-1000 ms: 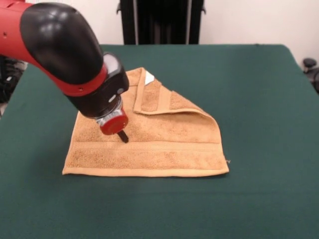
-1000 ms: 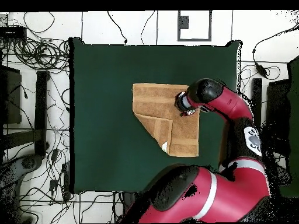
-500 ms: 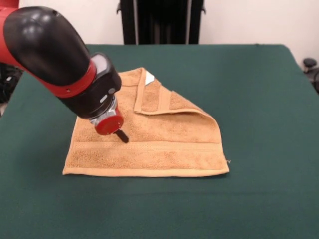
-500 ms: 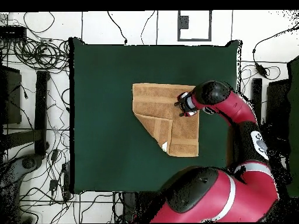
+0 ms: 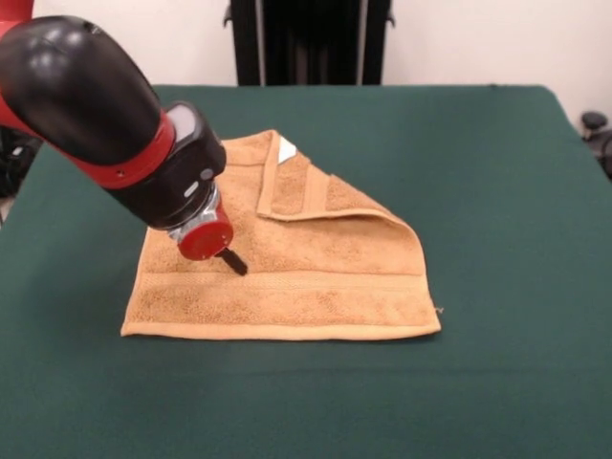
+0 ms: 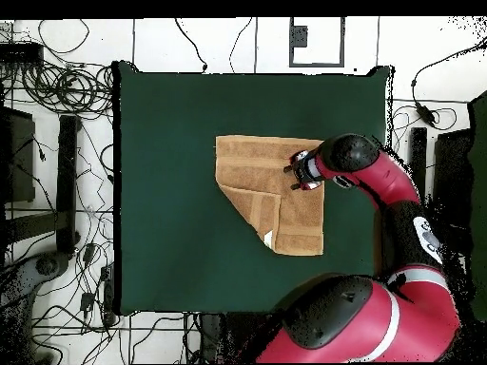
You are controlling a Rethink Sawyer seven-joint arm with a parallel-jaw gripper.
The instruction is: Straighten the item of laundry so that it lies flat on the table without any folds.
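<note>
The tan-orange towel (image 5: 316, 277) lies on the dark green table (image 5: 497, 191), left of the middle. Its far right corner is folded over diagonally onto the towel (image 5: 308, 189), with a white tag (image 5: 285, 148) showing at the fold's far end. The rest of it lies flat. My gripper (image 5: 232, 261) hangs from the red and black arm over the towel's left part, its black tip just above or touching the cloth near the woven band; it is wide open and holds nothing. In the overhead view the gripper (image 6: 293, 171) is over the towel (image 6: 249, 166) near its right edge.
The table's green cloth (image 6: 162, 190) spreads wide on every side of the towel. Cables and stands lie on the floor around the table (image 6: 67, 90). A black stand is behind the table's far edge (image 5: 306, 38).
The arm's elbow and wrist have swung a little to the left in the front view. The gripper tip has stayed almost in place over the towel. The towel has not moved.
</note>
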